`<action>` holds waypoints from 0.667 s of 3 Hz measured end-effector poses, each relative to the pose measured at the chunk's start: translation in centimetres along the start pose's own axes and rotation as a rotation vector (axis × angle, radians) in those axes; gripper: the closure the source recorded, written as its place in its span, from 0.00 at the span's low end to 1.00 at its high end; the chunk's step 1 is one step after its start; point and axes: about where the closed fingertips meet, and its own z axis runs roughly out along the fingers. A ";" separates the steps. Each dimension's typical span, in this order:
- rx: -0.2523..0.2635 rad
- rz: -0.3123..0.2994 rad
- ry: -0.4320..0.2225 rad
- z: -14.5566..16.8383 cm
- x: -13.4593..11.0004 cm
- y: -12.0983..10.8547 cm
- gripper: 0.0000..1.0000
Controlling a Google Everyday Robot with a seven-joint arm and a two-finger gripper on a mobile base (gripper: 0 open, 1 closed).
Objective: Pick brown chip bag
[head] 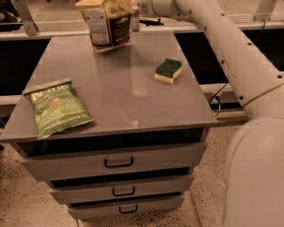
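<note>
The brown chip bag (108, 25) hangs upright at the far edge of the grey cabinet top (128, 95). It is dark brown with light printed panels and a pale tan top end. Its lower edge is at or just above the surface; I cannot tell whether it touches. My gripper (133, 7) is at the top of the view, shut on the bag's upper right corner. My white arm (230, 57) reaches in from the right.
A green chip bag (56, 108) lies flat at the front left of the cabinet top. A green and yellow sponge (168, 71) lies right of centre. Three drawers (119, 162) face me below. A dark shelf rail runs behind the cabinet.
</note>
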 end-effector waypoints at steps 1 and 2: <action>-0.022 -0.038 -0.078 -1.5 -3.1 -1.3 1.00; -0.015 -0.046 -0.091 -2.0 -3.9 -1.9 1.00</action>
